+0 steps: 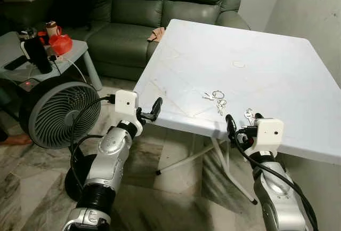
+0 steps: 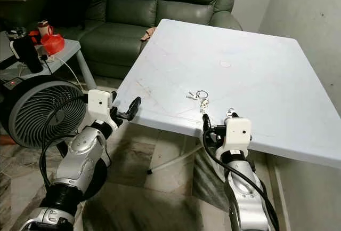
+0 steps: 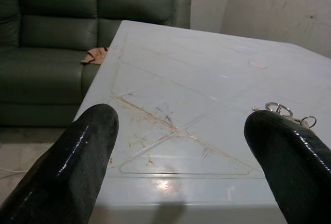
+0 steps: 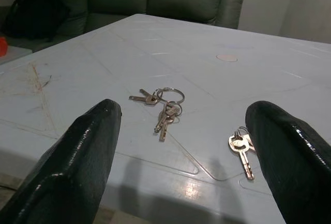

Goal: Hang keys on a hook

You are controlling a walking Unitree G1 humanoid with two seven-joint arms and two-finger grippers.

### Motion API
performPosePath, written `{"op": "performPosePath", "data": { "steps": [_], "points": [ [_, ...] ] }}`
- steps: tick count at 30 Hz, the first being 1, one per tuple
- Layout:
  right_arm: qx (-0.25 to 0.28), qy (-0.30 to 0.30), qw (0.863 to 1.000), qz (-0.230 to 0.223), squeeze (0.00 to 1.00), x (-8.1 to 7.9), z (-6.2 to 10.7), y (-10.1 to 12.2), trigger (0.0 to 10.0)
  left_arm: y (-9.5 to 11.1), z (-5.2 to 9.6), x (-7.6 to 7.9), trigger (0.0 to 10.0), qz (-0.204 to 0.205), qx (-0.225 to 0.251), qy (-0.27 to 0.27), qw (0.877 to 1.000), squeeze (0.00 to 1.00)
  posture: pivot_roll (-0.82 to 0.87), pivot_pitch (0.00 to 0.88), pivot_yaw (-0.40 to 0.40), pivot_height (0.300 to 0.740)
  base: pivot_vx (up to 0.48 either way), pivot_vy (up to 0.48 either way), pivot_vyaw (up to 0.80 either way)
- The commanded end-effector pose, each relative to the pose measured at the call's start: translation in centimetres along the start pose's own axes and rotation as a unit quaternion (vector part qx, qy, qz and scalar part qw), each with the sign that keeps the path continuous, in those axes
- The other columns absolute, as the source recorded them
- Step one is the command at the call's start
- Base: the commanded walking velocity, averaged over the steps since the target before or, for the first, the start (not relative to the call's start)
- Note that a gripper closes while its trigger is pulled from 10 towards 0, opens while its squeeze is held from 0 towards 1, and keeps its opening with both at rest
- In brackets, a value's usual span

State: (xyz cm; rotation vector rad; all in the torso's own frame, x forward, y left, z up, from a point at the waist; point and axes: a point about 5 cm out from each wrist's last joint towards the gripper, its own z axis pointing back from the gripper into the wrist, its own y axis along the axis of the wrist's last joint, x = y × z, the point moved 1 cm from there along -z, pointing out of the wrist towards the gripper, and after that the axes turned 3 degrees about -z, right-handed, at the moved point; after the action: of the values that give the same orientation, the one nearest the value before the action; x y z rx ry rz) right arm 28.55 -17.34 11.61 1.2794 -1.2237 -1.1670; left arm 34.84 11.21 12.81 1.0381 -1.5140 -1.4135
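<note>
White plastic, scuffed and faintly scored with moulded lines, makes up the square folding table (image 1: 277, 65), and its top shines under the room light. On it, near the front edge, lies a bunch of small silver keys (image 1: 215, 99) on a thin metal ring, flat on the surface. A second, smaller pair of keys (image 4: 242, 149) lies just beside the right gripper (image 1: 242, 121), nearer the table's edge.

Both claws are glossy black and rounded at the tips. The right gripper hangs at the front edge of the table, its fingers (image 4: 88, 146) spread wide with nothing between them, and the key bunch lies on the table ahead of the gap. The left gripper (image 1: 154, 109) hovers at the table's left front corner, likewise gaping wide and holding nothing.

Behind the table stands a dark green leather sofa (image 1: 160, 7), smooth and padded. To the left a round grey fan (image 1: 61, 112) with curved ribs sits on the marbled tile floor (image 1: 170, 193), beside a small side table (image 1: 74, 55) carrying a red object (image 1: 59, 43).
</note>
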Motion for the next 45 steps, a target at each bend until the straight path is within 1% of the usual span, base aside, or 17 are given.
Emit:
{"op": "performPosePath", "data": {
  "steps": [1,14,27,45],
  "points": [
    [-0.003,0.005,1.000,0.003,0.00,-0.09,-0.11,0.01,10.0,0.29,-0.05,-0.02,10.0,0.001,0.002,-0.006,1.000,0.00,-0.05,0.000,-0.048,0.740,0.000,0.000,0.00],
    [-0.004,0.006,1.000,0.000,0.00,-0.29,-0.15,-0.09,10.0,0.24,-0.01,0.04,10.0,-0.005,-0.001,-0.012,1.000,0.00,-0.04,0.000,-0.046,0.740,0.000,0.000,0.00],
    [-0.002,0.004,1.000,-0.005,0.00,-0.40,-0.10,-0.09,10.0,0.29,-0.11,0.09,10.0,-0.002,-0.006,-0.022,1.000,0.00,-0.04,0.000,-0.039,0.740,0.000,0.000,0.00],
    [-0.004,0.000,1.000,-0.006,0.00,-0.35,0.01,-0.23,10.0,0.31,-0.16,0.12,10.0,-0.003,-0.009,-0.025,1.000,0.00,-0.04,0.000,-0.031,0.740,0.296,0.000,0.00]
  ]
}}
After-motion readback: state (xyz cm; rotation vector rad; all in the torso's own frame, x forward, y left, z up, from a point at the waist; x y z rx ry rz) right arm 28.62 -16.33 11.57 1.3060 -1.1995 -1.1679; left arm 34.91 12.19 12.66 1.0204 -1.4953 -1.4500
